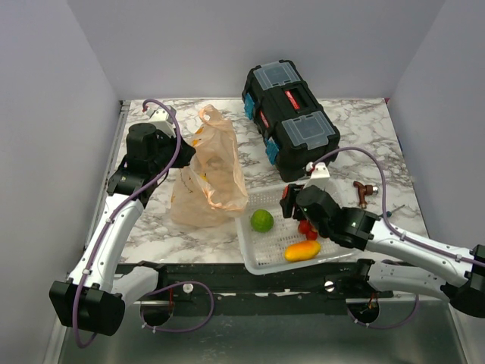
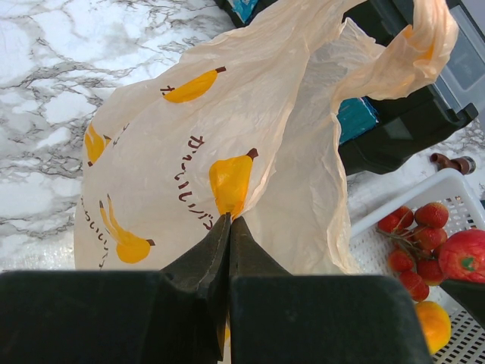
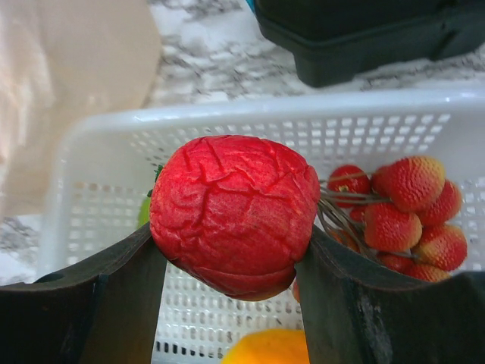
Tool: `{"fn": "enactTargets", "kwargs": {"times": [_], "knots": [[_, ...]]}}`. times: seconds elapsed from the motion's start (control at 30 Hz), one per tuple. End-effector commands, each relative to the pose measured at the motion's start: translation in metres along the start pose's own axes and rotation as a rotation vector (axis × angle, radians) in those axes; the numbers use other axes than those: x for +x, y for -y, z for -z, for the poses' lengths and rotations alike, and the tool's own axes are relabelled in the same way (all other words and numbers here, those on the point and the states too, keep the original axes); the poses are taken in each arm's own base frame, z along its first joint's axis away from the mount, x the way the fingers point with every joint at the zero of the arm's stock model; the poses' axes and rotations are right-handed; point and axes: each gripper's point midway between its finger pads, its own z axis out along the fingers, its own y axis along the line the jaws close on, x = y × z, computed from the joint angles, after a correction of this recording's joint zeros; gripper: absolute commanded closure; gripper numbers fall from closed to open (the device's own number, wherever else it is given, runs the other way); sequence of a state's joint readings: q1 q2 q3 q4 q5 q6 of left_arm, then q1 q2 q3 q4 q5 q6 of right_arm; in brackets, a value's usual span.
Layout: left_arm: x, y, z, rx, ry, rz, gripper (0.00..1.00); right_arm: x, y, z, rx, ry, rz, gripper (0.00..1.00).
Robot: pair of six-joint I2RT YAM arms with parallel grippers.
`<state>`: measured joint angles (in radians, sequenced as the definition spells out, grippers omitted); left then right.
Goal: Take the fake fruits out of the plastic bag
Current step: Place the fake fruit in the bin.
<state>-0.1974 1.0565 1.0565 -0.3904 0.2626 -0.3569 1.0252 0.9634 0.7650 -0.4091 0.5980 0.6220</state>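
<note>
Pinches a fold of the plastic bag [image 2: 151, 152] in the left tool [image 2: 229, 227], clenched tight just below a yellow pear print. Shows brown Japanese-style lettering curving across the bag, too creased to read. Clamps the red round fruit [image 3: 231, 212] in the right tool [image 3: 231, 254] over the white mesh basket [image 3: 98, 144], near the bunch of red berries [image 3: 405, 220] lying inside. Finds the bag standing on the marble surface [image 2: 45, 76].

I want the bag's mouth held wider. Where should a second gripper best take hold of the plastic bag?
Probably the free loop handle sticking up at the far end of the plastic bag, near the toolbox. Come from above, jaws across the thin band; the left gripper pinches the printed side.
</note>
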Motion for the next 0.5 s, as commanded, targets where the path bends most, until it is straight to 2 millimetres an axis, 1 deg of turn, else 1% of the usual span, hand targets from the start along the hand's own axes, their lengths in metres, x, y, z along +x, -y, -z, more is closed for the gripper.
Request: {"fn": "enactTargets", "kwargs": {"times": [0.0, 0.1, 0.27, 0.47], "knots": [[-0.008, 0.005, 0.004, 0.018, 0.026, -0.006, 1.0, 0.031, 0.027, -0.006, 0.136, -0.087, 0.009, 0.8], [-0.008, 0.005, 0.004, 0.017, 0.025, -0.005, 1.0, 0.044, 0.026, -0.014, 0.152, -0.131, 0.033, 0.8], [-0.008, 0.003, 0.003, 0.011, 0.022, -0.005, 1.0, 0.062, 0.016, -0.027, 0.139, -0.199, 0.065, 0.78], [-0.007, 0.003, 0.002, 0.008, 0.019, -0.004, 1.0, 0.087, 0.02, -0.043, 0.196, -0.278, 0.131, 0.76]]}}
